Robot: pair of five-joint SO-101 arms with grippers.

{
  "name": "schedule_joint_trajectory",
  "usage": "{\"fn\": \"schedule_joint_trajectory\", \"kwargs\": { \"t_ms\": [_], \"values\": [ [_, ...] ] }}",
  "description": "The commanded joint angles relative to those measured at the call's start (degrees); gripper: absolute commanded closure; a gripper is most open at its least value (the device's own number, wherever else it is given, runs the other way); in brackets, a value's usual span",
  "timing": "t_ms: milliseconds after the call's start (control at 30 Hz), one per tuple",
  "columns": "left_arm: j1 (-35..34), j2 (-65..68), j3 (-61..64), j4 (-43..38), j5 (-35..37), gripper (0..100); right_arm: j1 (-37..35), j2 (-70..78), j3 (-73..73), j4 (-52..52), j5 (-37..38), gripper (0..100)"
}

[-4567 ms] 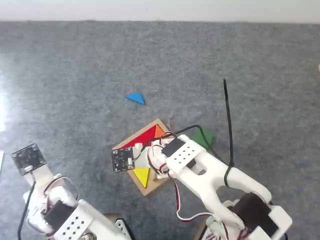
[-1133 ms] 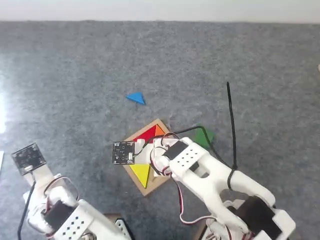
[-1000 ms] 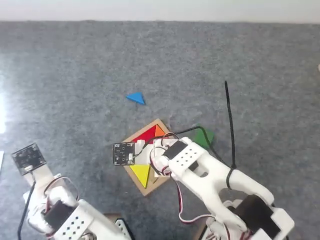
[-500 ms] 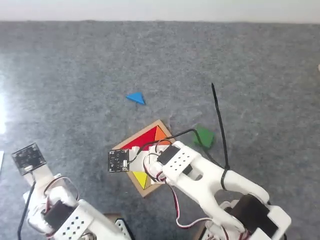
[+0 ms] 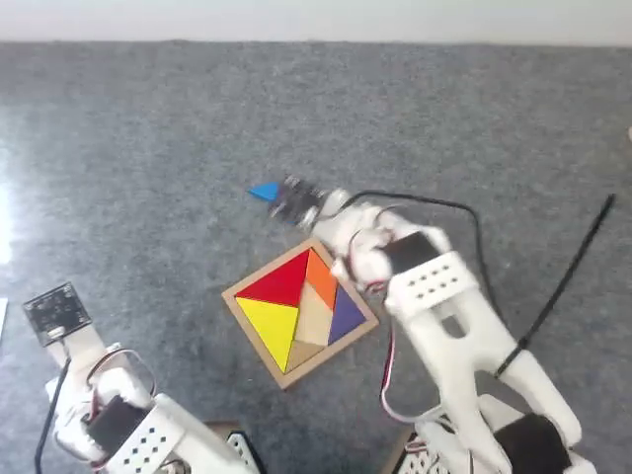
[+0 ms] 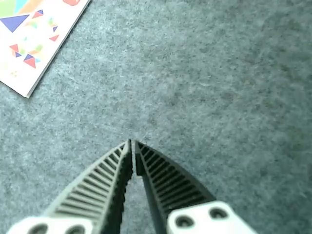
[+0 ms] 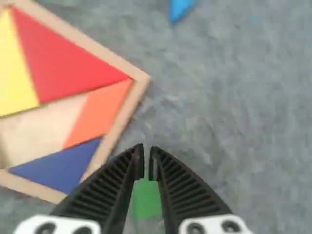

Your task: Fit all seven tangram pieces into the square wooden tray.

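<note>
My right arm (image 5: 434, 286), jaws nearly closed and apparently empty, has swung off the wooden tray (image 5: 256, 341) toward the unplaced blue triangle (image 5: 265, 192).

You're working over a grey, felt-like mat (image 5: 128, 148) that covers the tabletop, its nap mottled in lighter and darker flecks. In the high view, a pale band (image 5: 316, 20) runs along the far side and meets the mat in a straight line. A bright patch of glare (image 5: 5, 232) sits on the mat at the left edge.

In the left wrist view you can see a white printed sheet (image 6: 34, 34) lying flat on the mat, partly cut off by the frame. It carries small coloured figures built from triangles, in blue, red, orange and green.
</note>
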Motion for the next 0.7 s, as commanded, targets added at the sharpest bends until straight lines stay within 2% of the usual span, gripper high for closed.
{"fn": "schedule_joint_trajectory", "kwargs": {
  "t_ms": [0,133,300,433,567,667],
  "values": [
    [-0.26,-1.05,-1.19,0.26,-0.44,99,4.26,4.70,-4.04,0.57,0.00,91.3],
    [-0.26,-1.05,-1.19,0.26,-0.44,99,6.99,10.33,-5.10,1.71,2.55,87.1],
    [-0.26,-1.05,-1.19,0.26,-0.44,99,8.31,14.90,-9.93,6.90,2.55,77.9],
    [-0.26,-1.05,-1.19,0.26,-0.44,99,8.13,19.03,-12.40,11.65,3.08,74.2],
    [-0.26,-1.05,-1.19,0.18,-0.44,99,9.19,24.48,-13.27,13.85,9.58,71.1],
    [-0.09,-1.05,-1.10,0.18,-0.44,99,9.89,27.47,-15.91,16.13,10.37,69.7]
  ]
}}
